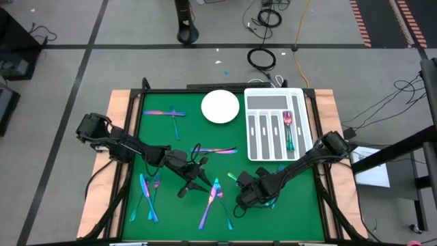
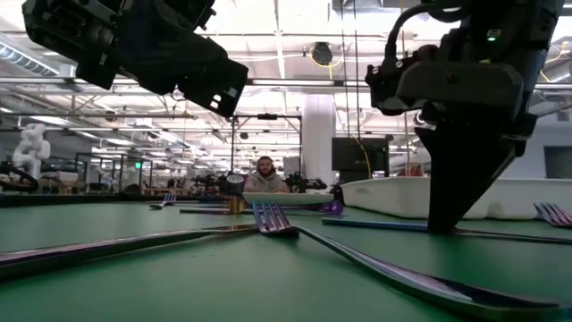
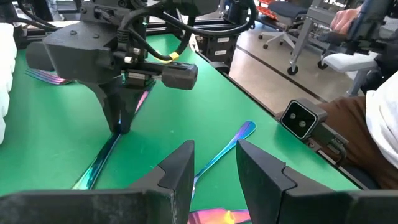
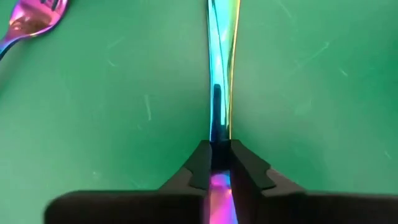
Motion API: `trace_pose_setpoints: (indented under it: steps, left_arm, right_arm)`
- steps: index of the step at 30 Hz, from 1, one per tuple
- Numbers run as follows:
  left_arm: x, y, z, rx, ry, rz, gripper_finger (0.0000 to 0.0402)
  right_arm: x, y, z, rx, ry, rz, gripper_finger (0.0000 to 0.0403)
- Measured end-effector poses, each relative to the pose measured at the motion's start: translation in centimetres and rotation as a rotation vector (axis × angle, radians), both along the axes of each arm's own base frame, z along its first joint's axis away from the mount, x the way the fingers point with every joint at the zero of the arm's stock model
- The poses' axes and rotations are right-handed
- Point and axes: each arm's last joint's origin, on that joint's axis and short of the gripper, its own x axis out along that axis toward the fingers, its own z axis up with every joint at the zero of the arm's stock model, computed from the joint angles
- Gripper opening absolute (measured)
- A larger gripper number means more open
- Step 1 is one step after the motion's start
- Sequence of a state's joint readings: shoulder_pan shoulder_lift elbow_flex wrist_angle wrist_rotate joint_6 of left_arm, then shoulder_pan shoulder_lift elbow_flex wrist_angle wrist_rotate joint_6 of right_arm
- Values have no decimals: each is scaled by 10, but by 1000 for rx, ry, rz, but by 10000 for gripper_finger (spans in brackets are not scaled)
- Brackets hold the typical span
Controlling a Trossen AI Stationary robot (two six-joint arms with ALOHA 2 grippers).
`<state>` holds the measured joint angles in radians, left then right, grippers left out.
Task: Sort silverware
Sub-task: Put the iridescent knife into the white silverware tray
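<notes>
Iridescent silverware lies scattered flat on the green mat (image 1: 171, 137). My right gripper (image 1: 244, 198) is down at the mat's near right, shut on one slim iridescent piece (image 4: 221, 62); it also shows in the left wrist view (image 3: 121, 121) and the low view (image 2: 456, 210). My left gripper (image 3: 214, 168) hovers open and empty over the near middle of the mat (image 1: 198, 179), facing my right gripper. Forks lie in the white slotted tray (image 1: 276, 154). My right gripper pinches the slim piece between its two fingertips (image 4: 199, 165), which come from above and point down at the mat. The held part (image 4: 218, 149) is narrow and the fingers lie across it. The rest of the piece (image 3: 99, 165) stretches away along the mat.
A white round plate (image 1: 220, 106) stands at the far middle, next to the tray. Loose pieces lie at the near left (image 1: 147, 195), near middle (image 1: 212, 198), centre (image 1: 218, 150) and far left (image 1: 167, 113). A fork and a knife lie below my left gripper. A person (image 2: 265, 176) sits beyond the table.
</notes>
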<state>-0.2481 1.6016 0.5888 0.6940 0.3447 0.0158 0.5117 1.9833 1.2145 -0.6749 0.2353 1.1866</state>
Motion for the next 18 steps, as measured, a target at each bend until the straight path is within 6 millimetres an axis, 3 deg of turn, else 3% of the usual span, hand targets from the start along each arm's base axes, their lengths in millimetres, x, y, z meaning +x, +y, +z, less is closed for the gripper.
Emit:
trace_pose_setpoints:
  steps: [10, 18]
  left_arm:
    - [0, 0, 0, 0, 0, 1, 121]
    - [0, 0, 0, -2, 1, 1, 121]
  right_arm:
    - [18, 3, 17, -39, -99, -21, 12]
    - [25, -9, 19, -86, -124, -50, 1]
